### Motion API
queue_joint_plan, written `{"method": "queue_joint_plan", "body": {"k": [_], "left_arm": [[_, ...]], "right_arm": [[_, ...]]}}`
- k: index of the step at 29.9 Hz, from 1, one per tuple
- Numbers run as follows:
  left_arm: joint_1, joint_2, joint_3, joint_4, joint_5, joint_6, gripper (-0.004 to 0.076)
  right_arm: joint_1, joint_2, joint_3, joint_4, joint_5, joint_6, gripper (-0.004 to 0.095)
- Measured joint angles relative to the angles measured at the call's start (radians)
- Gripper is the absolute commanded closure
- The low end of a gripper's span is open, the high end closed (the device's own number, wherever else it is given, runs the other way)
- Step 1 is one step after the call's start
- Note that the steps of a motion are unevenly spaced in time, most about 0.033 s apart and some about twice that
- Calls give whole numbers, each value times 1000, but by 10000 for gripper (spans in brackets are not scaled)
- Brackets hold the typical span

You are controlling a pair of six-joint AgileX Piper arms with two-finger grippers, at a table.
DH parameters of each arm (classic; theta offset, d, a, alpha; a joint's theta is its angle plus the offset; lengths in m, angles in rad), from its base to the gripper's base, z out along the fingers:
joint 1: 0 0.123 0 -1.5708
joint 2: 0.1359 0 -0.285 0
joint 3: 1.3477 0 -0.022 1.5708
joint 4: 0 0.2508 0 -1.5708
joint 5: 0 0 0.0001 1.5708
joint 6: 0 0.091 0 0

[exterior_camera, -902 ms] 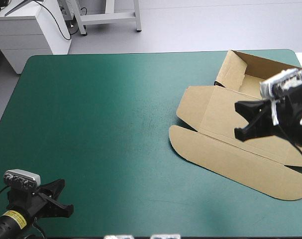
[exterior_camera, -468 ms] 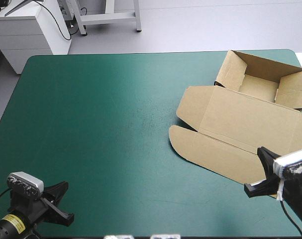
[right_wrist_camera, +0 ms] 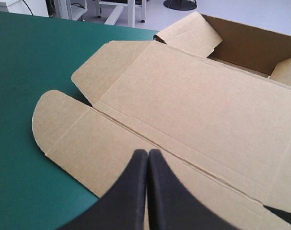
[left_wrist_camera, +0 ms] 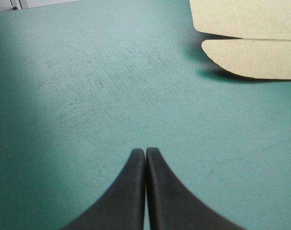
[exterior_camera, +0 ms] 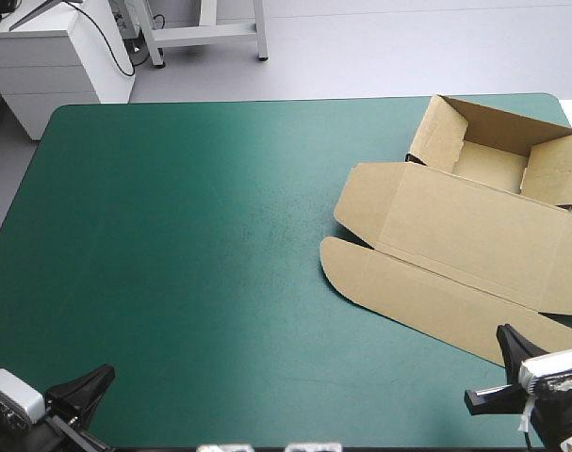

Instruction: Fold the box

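Note:
The brown box [exterior_camera: 455,226] lies at the table's right side as an open tray. Its raised walls stand at the far right corner and its lid [right_wrist_camera: 193,96] is spread flat toward the front, ending in a rounded flap [left_wrist_camera: 253,57]. My right gripper [right_wrist_camera: 147,152] is shut and empty, low at the table's front right corner, over the lid's front flap. In the high view, the right gripper [exterior_camera: 498,372] sits just off the flap's near edge. My left gripper [left_wrist_camera: 145,151] is shut with nothing in it over bare cover at the front left corner [exterior_camera: 88,400], far from the box.
The teal-green cover [exterior_camera: 191,245] spreads bare from the box to the left edge. A white cabinet [exterior_camera: 50,56] stands beyond the far left corner.
My right gripper has pulled back from above the box's lid to the front right corner. The left gripper has drawn back toward the front left corner. The box has not moved.

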Motion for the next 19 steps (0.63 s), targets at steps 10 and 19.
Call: {"method": "queue_joint_plan", "body": {"k": [10,19], "left_arm": [[0,-5,4,1,18,6,732],[0,-5,4,1,16,6,732]], "right_arm": [[0,-9,106,0,-10,10,926],[0,-9,110,-12,-15,16,928]]}}
